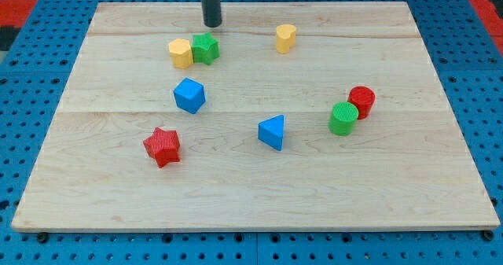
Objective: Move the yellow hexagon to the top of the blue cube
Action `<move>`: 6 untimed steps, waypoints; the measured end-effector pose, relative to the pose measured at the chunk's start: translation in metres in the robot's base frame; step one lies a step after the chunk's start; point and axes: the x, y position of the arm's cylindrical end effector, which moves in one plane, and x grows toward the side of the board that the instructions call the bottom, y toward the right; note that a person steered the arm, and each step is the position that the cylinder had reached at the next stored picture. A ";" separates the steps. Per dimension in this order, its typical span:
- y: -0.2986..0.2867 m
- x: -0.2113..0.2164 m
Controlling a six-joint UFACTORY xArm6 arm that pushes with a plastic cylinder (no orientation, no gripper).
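The yellow hexagon [180, 53] lies near the view's top left, touching the green star [206, 48] on its right. The blue cube [189, 95] sits just below them, apart from both. My tip [212, 24] rests on the board above the green star, a little up and to the right of the yellow hexagon, not touching any block.
A yellow heart-like block [285, 38] lies at the top centre. A blue triangle [272, 131] is at the middle, a red star [163, 146] at lower left. A green cylinder [343, 118] and red cylinder [361, 101] touch at the right. The wooden board [251, 202] ends on blue pegboard.
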 end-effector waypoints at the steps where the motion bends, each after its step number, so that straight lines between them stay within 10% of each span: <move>1: -0.041 0.025; 6: -0.092 0.132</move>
